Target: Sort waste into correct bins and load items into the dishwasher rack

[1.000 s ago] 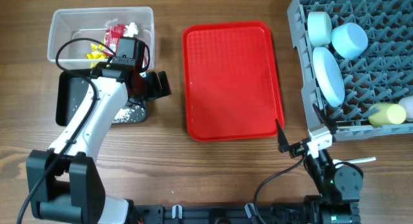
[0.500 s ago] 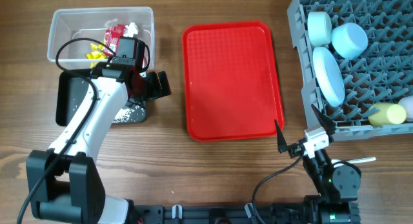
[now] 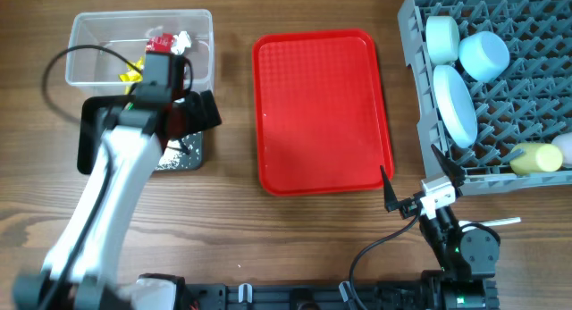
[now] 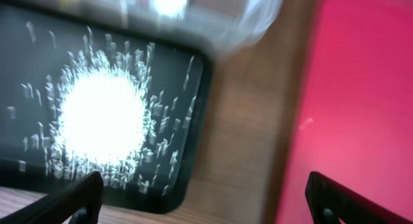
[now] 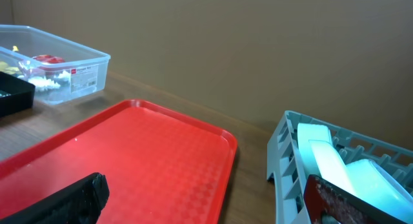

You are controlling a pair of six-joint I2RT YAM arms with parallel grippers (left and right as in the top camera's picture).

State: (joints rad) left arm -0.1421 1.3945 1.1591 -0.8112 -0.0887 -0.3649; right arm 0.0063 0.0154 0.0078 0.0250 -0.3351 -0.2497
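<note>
Rice grains (image 4: 103,117) are heaped in the black tub (image 4: 197,121) left of the red tray (image 3: 322,109), under the left gripper (image 4: 203,188) (spread wide). The right gripper (image 5: 203,198) is held wide right of the tray.

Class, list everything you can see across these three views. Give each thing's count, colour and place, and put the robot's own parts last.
clear tub: one, clear, back left
red-and-clear wrapper: one, in the clear tub
yellow wrapper: one, yellow, in the clear tub
white paper scraps: a few, white, in the clear tub
black tub: one, black, in front of the clear tub
rice grains: many, white, in the black tub
red tray: one, red, centre
rack: one, grey, right
bowls: two, light blue, back of rack; one paler
plate: one, light blue, on edge in rack
yellow cup: one, yellow, rack front
white cup: one, white, beside it, partly cut off
left gripper: open, by the black tub
right gripper: open, near the tray's front right corner
</note>
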